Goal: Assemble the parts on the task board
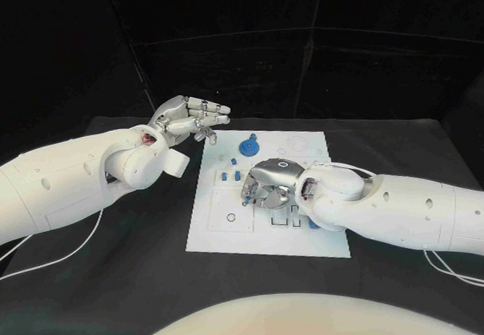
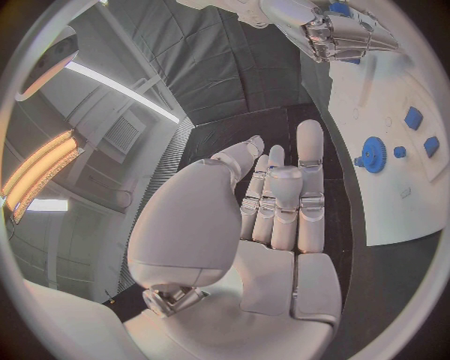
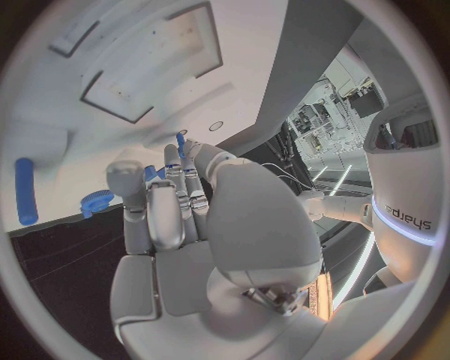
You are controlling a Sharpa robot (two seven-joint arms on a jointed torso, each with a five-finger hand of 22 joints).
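We took the task board (image 1: 218, 238) as our landmark, a white plate lying in the middle of the black worktop (image 1: 118, 282). At its near edge we saw a single blue part, apparently seated in the board, though the right arm partly hid it. Just beyond it our right hand (image 1: 269, 183) hung low over the middle of the board with its fingers (image 1: 249, 194) curled downward; in the right wrist view a slim blue piece (image 3: 180, 142) showed at the fingertips, and we judged it pinched there, though we could not be sure. Left of that hand a short blue bar (image 1: 220, 178) lay loose on the board, and a small ring-shaped mark (image 1: 231, 216) sat nearer its near left side. Farther on, toward the far edge, a blue gear (image 1: 248, 147) lay flat with smaller blue bits near it. Past the far left corner our left hand (image 1: 189, 118) hovered above the worktop, fingers (image 2: 310, 150) apart and lightly bent, holding nothing. We judged the assembly partly done: one part seemed placed near the near edge, while the gear, the bar and the small far pieces were not yet fitted.
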